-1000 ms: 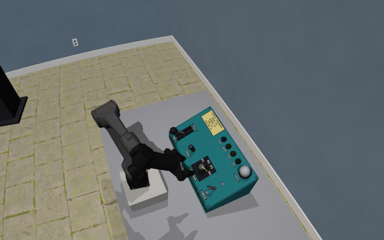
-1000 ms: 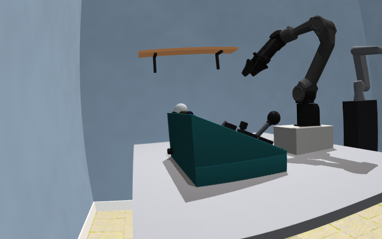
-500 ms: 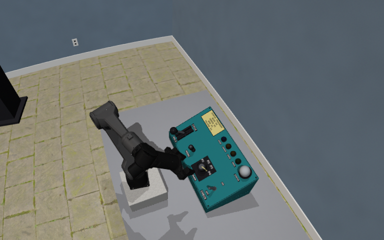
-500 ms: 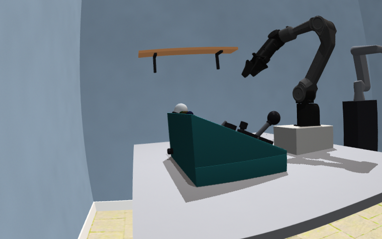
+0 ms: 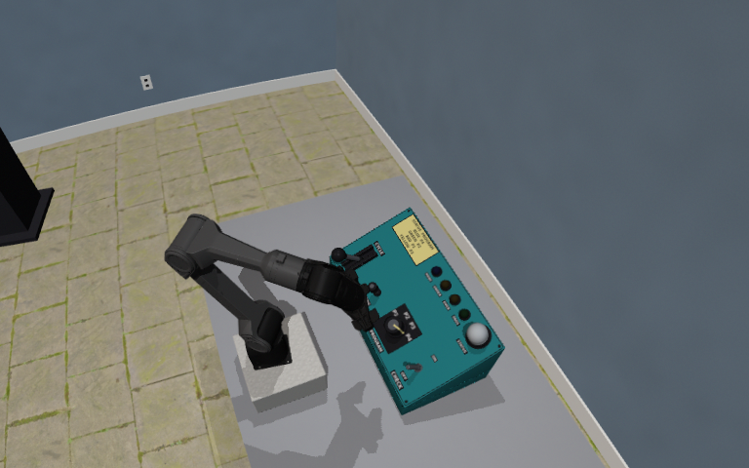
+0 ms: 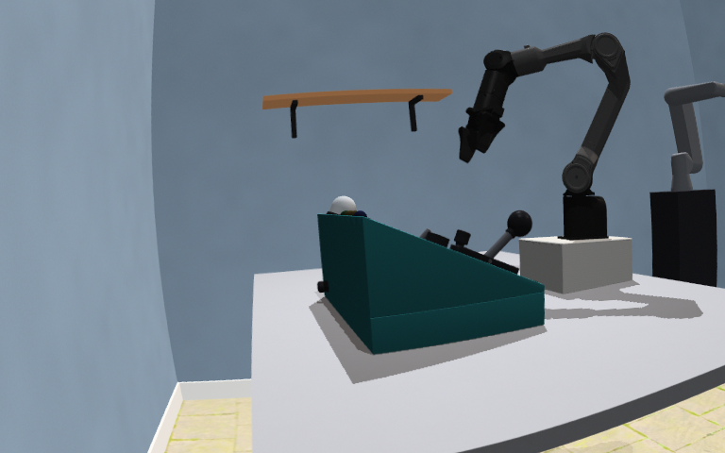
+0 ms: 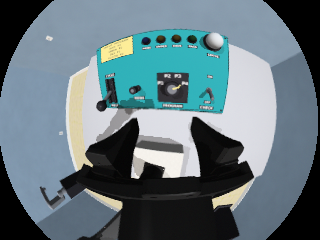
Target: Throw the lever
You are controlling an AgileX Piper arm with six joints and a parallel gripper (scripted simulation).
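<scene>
A teal sloped console (image 5: 419,308) stands on the grey table. Its lever has a black ball knob (image 5: 337,254) and sits in a slot by the CYCLE label (image 5: 379,245); the knob leans toward the console's low front edge, away from that label. The lever also shows in the side view (image 6: 517,221) and in the wrist view (image 7: 103,103). My gripper (image 6: 469,149) (image 5: 367,320) is open and empty. It hangs well above the console, over its front edge. In the wrist view the two fingers show below the panel, their tips short of its front edge.
The panel also carries a rotary selector (image 5: 398,327), a small black knob (image 5: 374,287), a row of dark buttons (image 5: 450,292), a white dome button (image 5: 477,333), a toggle switch (image 5: 413,366) and a yellow placard (image 5: 413,239). The arm's white base block (image 5: 281,358) stands left of the console.
</scene>
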